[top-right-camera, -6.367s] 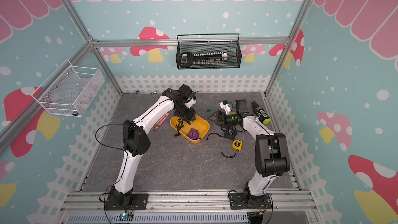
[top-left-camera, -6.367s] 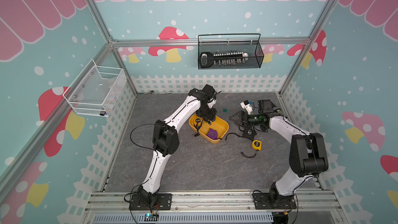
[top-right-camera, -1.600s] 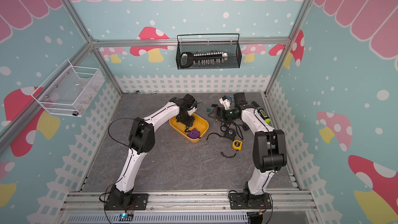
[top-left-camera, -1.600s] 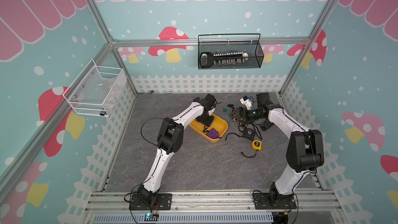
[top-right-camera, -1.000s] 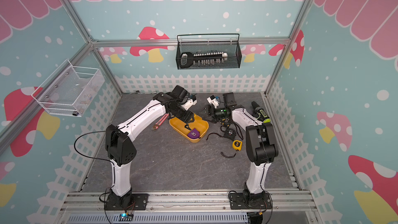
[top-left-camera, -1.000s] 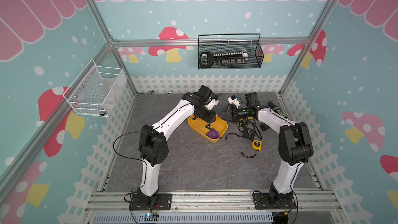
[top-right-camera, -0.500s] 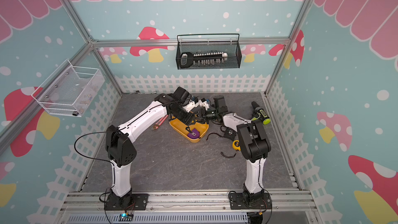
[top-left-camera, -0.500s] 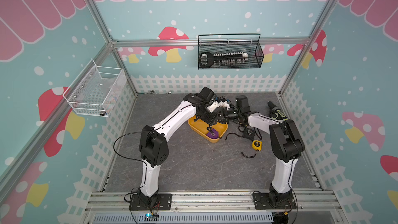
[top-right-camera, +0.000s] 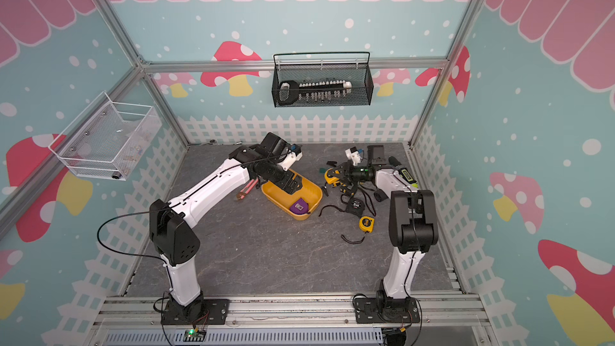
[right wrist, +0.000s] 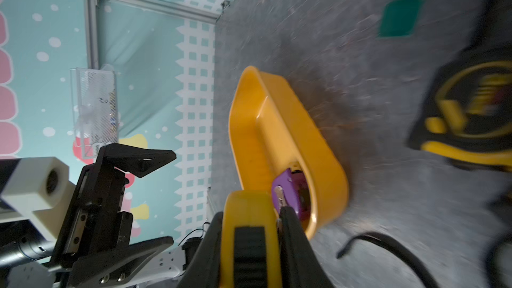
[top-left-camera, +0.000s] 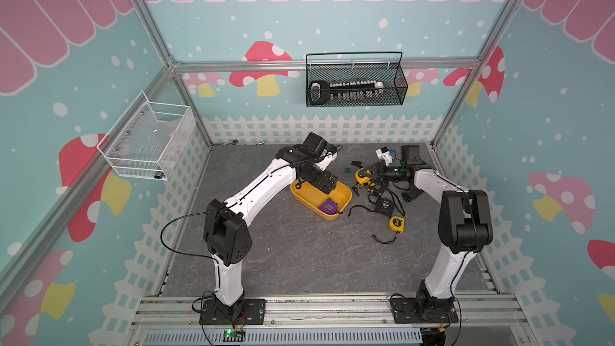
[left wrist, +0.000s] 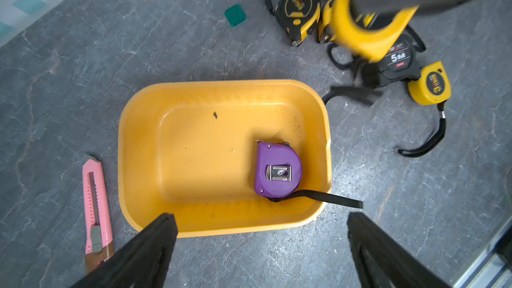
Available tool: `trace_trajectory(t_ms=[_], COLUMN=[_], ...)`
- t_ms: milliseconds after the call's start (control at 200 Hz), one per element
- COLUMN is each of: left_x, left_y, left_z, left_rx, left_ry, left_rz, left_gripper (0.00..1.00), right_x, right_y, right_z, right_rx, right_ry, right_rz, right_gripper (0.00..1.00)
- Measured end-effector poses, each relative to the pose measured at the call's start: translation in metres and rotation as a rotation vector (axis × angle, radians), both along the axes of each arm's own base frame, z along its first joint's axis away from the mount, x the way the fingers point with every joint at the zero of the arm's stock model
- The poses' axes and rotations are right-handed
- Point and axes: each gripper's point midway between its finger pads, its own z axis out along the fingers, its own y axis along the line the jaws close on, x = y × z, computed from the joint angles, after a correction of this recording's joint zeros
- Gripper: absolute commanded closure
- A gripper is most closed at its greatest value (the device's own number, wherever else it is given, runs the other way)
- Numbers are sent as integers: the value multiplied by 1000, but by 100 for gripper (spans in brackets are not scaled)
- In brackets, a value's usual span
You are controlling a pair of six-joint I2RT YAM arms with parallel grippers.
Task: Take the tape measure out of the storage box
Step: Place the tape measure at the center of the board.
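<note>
Right gripper (right wrist: 250, 217) clamps a blurred yellow-and-black plastic tape measure (left wrist: 368, 31), seemingly aloft beside the shallow yellow-orange plastic tub (left wrist: 221, 85); left gripper (left wrist: 259, 217) gapes wide above the tub, where a purple tape measure (left wrist: 277, 173) lies

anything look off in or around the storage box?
Minor: the purple tape measure sits in a corner of the storage box, its black strap draped over the rim. It could snag on lifting.
</note>
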Motion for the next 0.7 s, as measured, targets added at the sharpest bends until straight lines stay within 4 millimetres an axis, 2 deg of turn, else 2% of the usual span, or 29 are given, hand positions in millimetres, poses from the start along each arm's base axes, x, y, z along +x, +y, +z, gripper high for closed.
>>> trace_trajectory(t_ms=[95,245,300,360,450,490,535,585,645,695], left_x=[1,-3,-4,-5,0,1,2,3,3,4], left_y=[-9,-14,-12,-14,-17,-18,-18,-19,-20,-21], left_z=[-37,-108,-126,-134,-129,-128,-128,-130,-133,-135], left_rx=[67,179,207,204,202,199,198,201,201,207], left_ry=[44,145,174,197,178,173,172,175,179,180], left_rz=[-10,-23,-24,-25,-23,-23,-23,-22,-24,-27], left_gripper=[1,1,1,1,1,1,1,1,1,1], right_x=[-8,-29,-33,-37,-42,-45,-47,-48,-46,-43], right_y=[-10,3,10,19,29,32,33,33,32,33], right_z=[-10,-41,-53,-70,-96,-107,-118,-125,-124,-117], right_rx=[-65,-137,-155,-175,-211,-228,-247,-260,-258,-261], right_ry=[9,68,89,114,160,180,200,219,209,194], right_rz=[6,69,97,124,154,164,169,165,168,165], right_gripper=[79,77,77,77,74,68,52,42,23,14])
